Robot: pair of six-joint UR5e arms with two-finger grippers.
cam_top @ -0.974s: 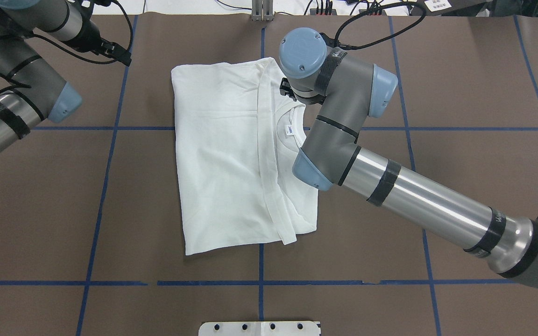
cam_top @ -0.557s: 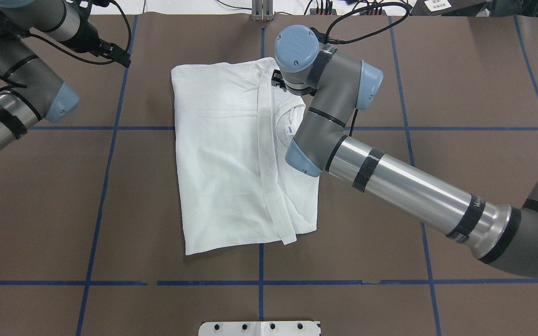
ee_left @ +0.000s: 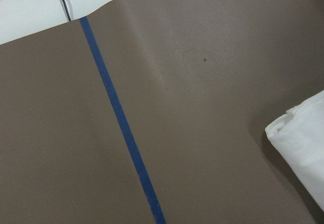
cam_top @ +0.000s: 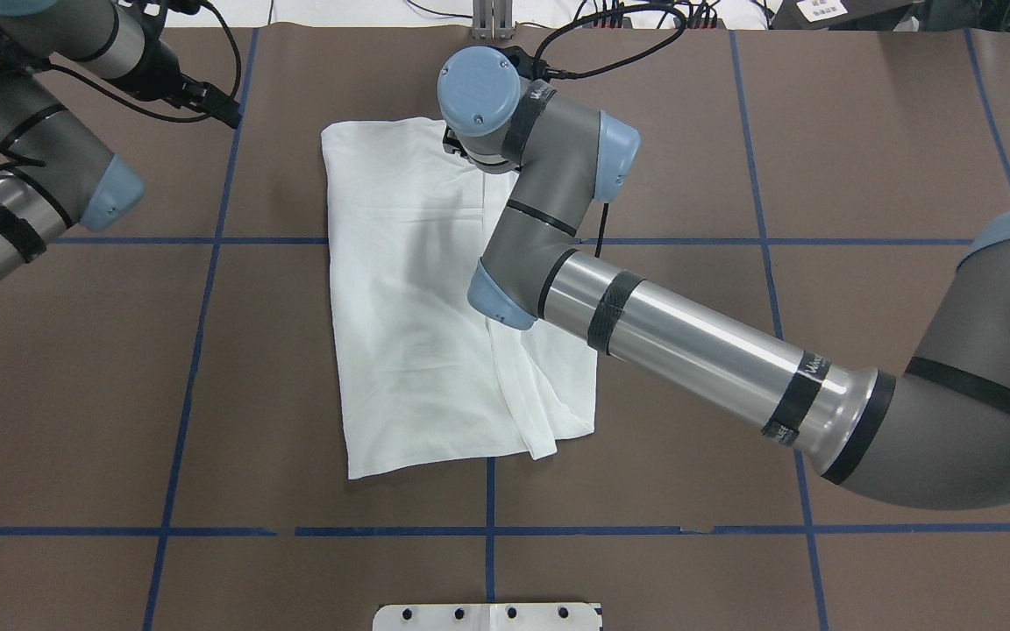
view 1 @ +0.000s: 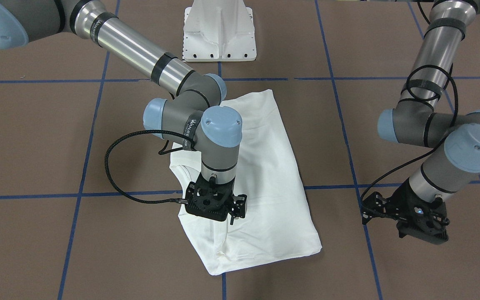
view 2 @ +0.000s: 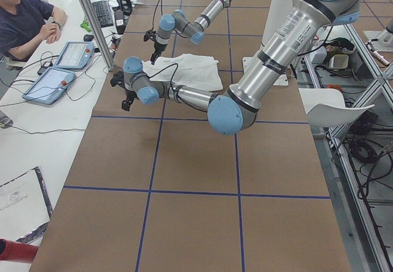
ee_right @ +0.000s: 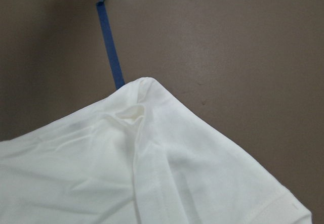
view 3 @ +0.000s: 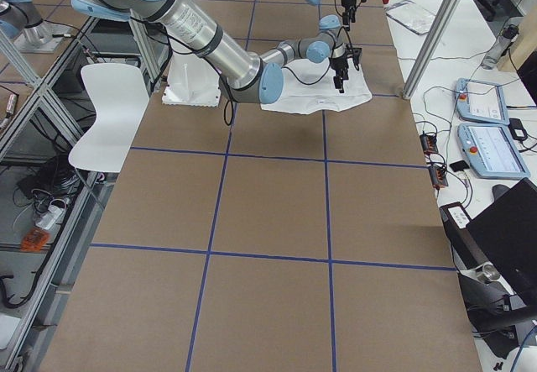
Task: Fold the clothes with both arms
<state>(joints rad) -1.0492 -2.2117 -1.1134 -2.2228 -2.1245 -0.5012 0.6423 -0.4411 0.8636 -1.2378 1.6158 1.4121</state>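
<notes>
The white T-shirt [cam_top: 417, 307] lies folded flat on the brown table, a narrow folded strip running along its right part. Its collar and label are hidden under the right arm in the overhead view. My right gripper [view 1: 223, 214] hangs just over the shirt's far edge near the top of that strip; it also shows in the overhead view [cam_top: 461, 147]. The right wrist view shows only a shirt corner [ee_right: 152, 173], no fingers. My left gripper [cam_top: 223, 107] is off the shirt, over bare table, at the right in the front view [view 1: 421, 233]. I cannot tell either gripper's state.
Blue tape lines [cam_top: 487, 530] grid the brown table cover. The white pedestal base [view 1: 219, 33] stands at the robot's side. An operator [view 2: 24, 20] sits by tablets [view 2: 58, 75] past the far edge. A white chair [view 3: 109, 112] stands beside the table.
My right arm has swung left along the shirt's far edge and now covers the collar and label. The left arm has drawn back slightly. The shirt has not moved.
</notes>
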